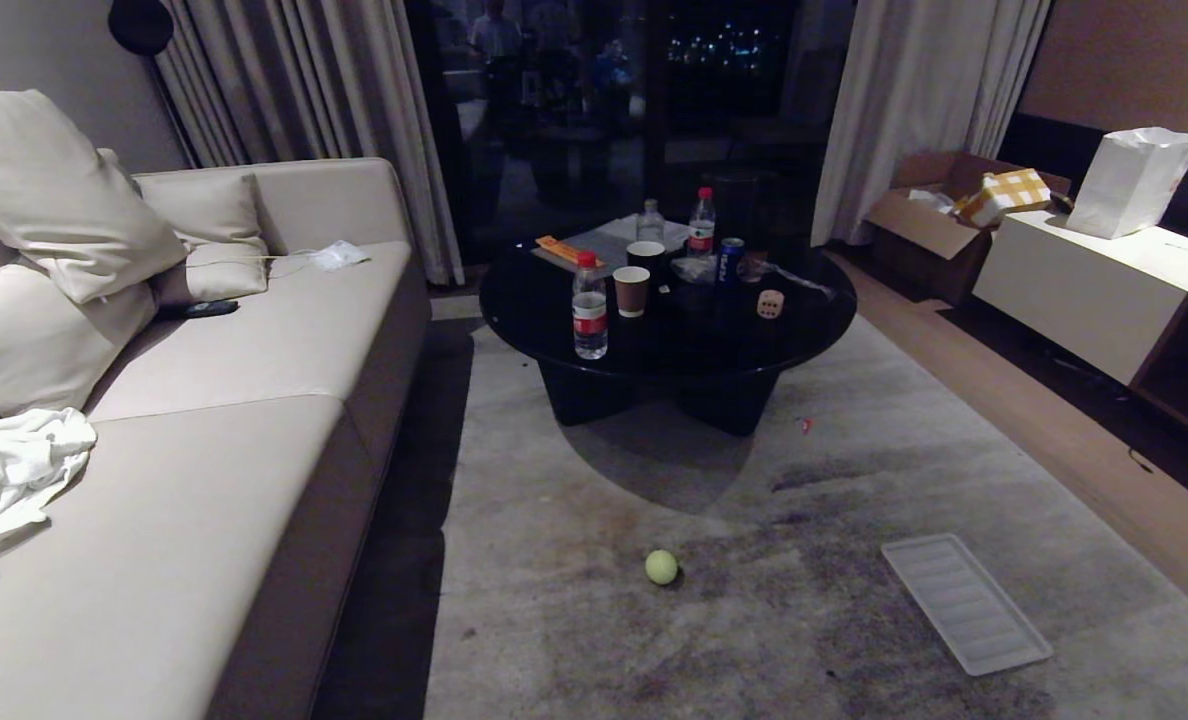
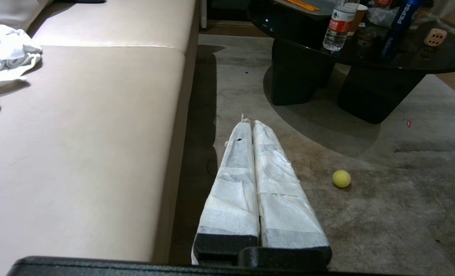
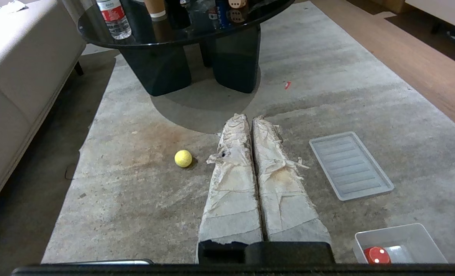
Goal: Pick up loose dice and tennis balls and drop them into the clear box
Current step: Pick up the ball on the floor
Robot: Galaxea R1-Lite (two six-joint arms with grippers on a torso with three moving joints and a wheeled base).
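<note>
Head view: the rug (image 1: 854,420) fills the lower centre and right of the frame, the sofa (image 1: 204,450) the left, and the round black tabletop (image 1: 654,345) the upper centre. Neither arm shows here.

The ribbed lid (image 1: 964,602) lies flat at lower right. The clear box (image 3: 401,239) appears only in the right wrist view, at its lower right corner, on the rug just beside the right hand (image 3: 251,117), with a red piece (image 3: 377,255) inside.

One tennis ball (image 1: 661,567) rests on the rug at lower centre of the head view, well clear of the tabletop's base. In the right wrist view it lies near the hand, to the left of its fingers; in the left wrist view it lies to the right of the left hand (image 2: 250,122) and somewhat farther off. By this reading, the right hand is the nearer.

The tan die (image 1: 770,304) sits on the tabletop, right of centre, beyond both hands.

Both hands point forward over the rug, fingers pressed together, holding nothing.
</note>
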